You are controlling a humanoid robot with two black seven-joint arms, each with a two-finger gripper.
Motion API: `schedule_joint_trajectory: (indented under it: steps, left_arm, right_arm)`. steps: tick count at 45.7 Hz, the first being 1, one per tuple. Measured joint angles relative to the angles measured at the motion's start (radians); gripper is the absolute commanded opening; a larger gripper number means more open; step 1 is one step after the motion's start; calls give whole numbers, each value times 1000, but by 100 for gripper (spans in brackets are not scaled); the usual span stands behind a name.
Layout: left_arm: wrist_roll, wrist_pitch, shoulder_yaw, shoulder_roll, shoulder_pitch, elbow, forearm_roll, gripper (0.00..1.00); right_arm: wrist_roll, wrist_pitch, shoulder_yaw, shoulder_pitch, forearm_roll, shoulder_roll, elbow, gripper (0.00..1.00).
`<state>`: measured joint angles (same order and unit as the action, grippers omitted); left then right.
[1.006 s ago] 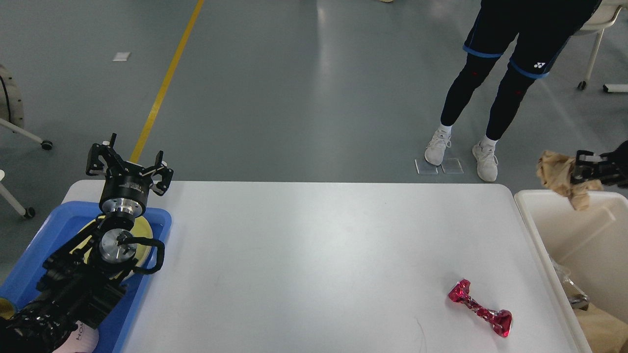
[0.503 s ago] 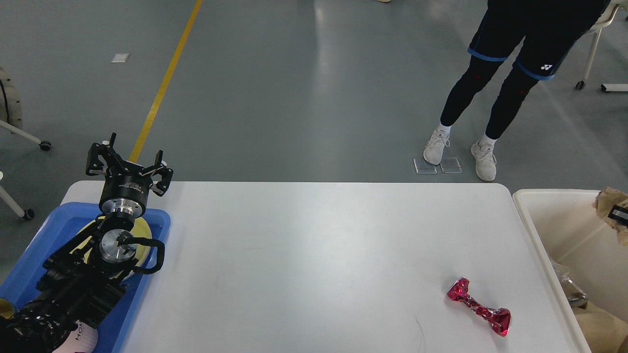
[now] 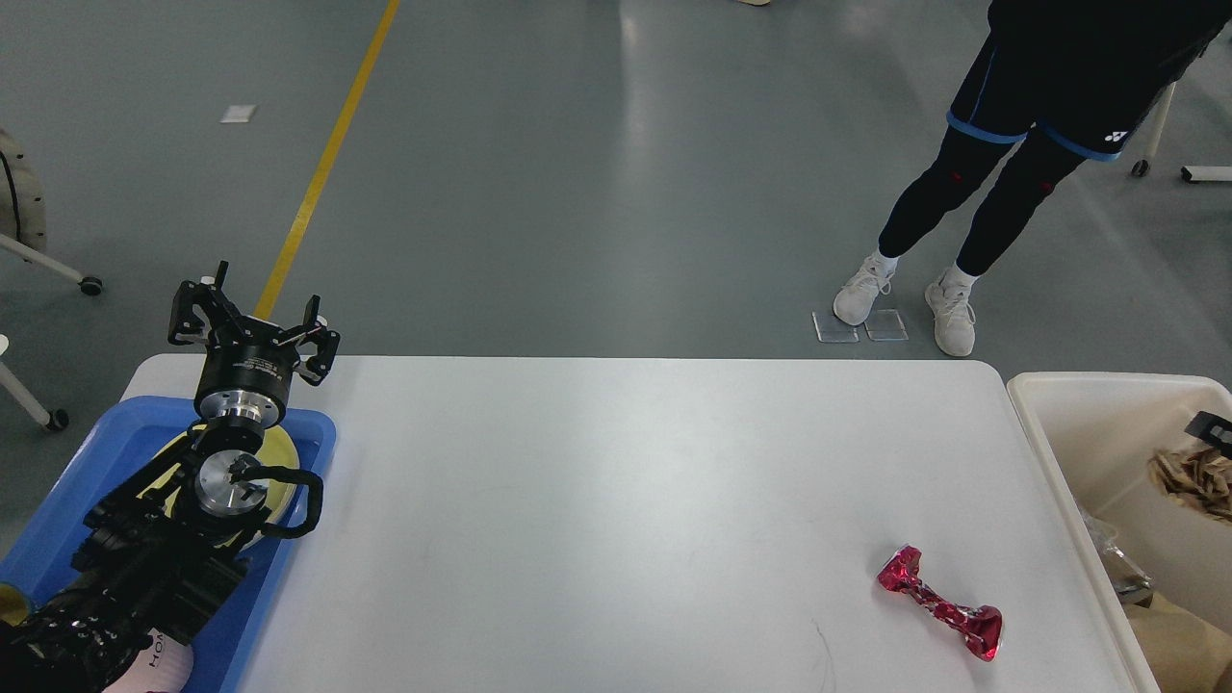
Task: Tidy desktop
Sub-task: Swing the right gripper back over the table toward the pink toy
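The white desktop [image 3: 616,500] fills the lower middle of the head view. A crumpled red foil wrapper [image 3: 938,603] lies on it near the front right. My left gripper [image 3: 252,313] is open and empty, held above the desktop's far left corner and the blue tray [image 3: 96,452]. Of my right arm only a small black part [image 3: 1215,425] shows at the right edge, over the cream bin [image 3: 1049,462]; its fingers cannot be told apart. A crumpled brown paper [image 3: 1193,476] is in the air over the bin just below that part.
A yellow plate [image 3: 281,450] lies in the blue tray under my left arm. More rubbish [image 3: 1116,568] lies in the bin's bottom. A person [image 3: 1001,173] in dark clothes and white shoes stands on the floor beyond the desktop's far right.
My right gripper moved right and down with the brown paper, which is now dropping into the bin just below it. The person leaned to the right. My left arm has not moved.
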<state>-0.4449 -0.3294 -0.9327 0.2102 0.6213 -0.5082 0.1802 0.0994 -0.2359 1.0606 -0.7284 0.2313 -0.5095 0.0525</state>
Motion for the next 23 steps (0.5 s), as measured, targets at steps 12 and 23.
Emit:
schedule_joint_trajectory:
  steps: [12,23]
  left_arm:
    - [0,0,0,0,0,0,0,100]
    - [0,0,0,0,0,0,0,100]
  right_arm:
    - [2,-17,-14,-76,-15,28,-6,100]
    - [21,-210,-8,-358,-59,13,-154,100]
